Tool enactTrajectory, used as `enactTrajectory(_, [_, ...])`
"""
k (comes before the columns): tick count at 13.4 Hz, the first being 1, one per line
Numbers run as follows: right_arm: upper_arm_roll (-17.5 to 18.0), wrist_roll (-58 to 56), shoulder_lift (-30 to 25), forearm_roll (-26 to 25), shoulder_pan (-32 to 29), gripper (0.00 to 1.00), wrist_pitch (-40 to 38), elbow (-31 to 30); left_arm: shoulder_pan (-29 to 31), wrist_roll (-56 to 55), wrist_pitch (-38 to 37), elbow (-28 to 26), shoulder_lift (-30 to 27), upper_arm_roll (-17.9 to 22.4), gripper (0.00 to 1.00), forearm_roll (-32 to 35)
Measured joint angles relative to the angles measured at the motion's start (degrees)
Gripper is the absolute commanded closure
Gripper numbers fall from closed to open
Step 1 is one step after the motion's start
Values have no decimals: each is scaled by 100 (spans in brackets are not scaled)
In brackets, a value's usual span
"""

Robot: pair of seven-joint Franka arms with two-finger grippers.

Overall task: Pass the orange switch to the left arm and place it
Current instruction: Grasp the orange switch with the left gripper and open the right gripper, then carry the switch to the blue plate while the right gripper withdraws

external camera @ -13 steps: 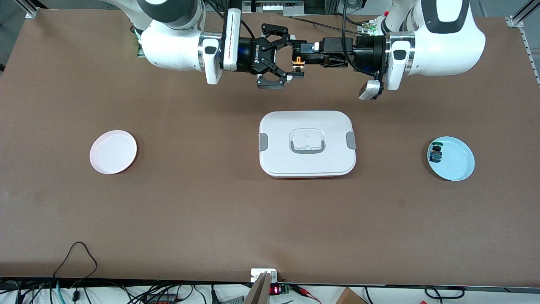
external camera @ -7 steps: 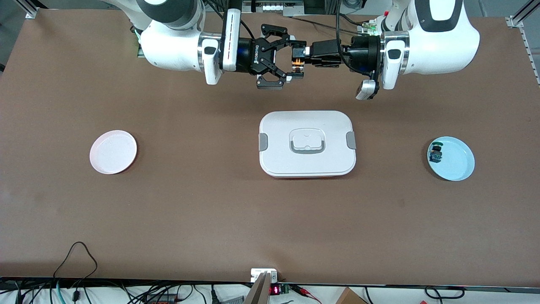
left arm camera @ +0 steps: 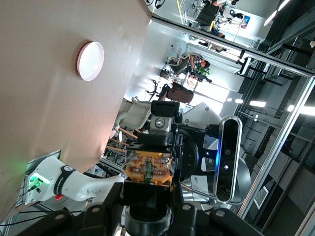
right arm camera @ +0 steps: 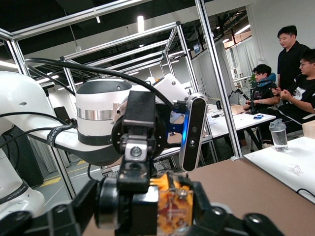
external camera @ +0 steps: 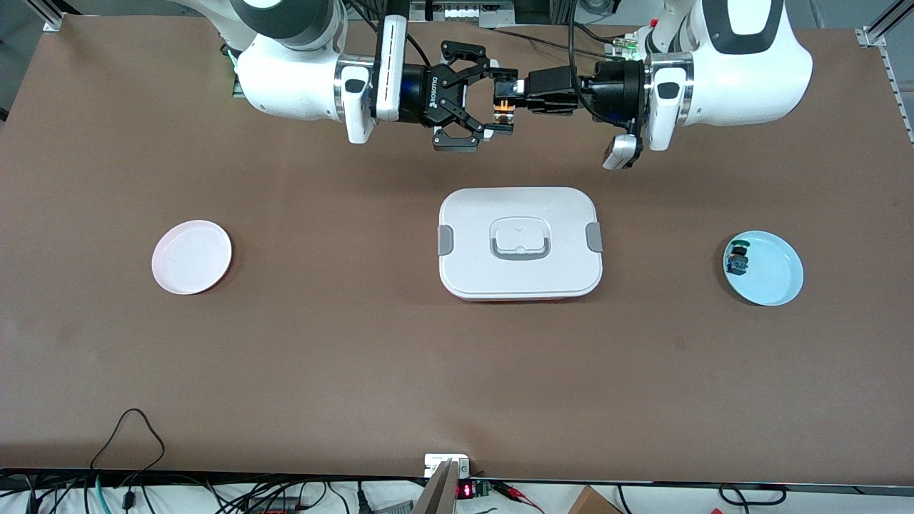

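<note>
The orange switch hangs in the air over the bare table, farther from the front camera than the white box. My left gripper is shut on it; in the left wrist view the switch sits between the black fingers. My right gripper faces the left one with its jaws spread open on both sides of the switch. In the right wrist view the switch lies between the right fingers, and I cannot tell if they touch it.
A pink plate lies toward the right arm's end of the table. A pale blue plate toward the left arm's end holds a small green-capped switch. The box stands between the plates. Cables run along the table's edge nearest the front camera.
My left arm has shifted slightly toward the right gripper. The right arm has hardly moved.
</note>
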Motion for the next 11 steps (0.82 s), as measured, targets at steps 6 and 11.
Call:
enactTrajectory(6, [-9, 0, -39, 0, -92, 0, 33, 0, 371, 180, -169, -1, -16, 48, 100, 56])
enactTrajectory(11, [-25, -5, -218, -53, -657, 0, -309, -249, 1786, 725, -1314, -10, 13, 103, 100, 1669])
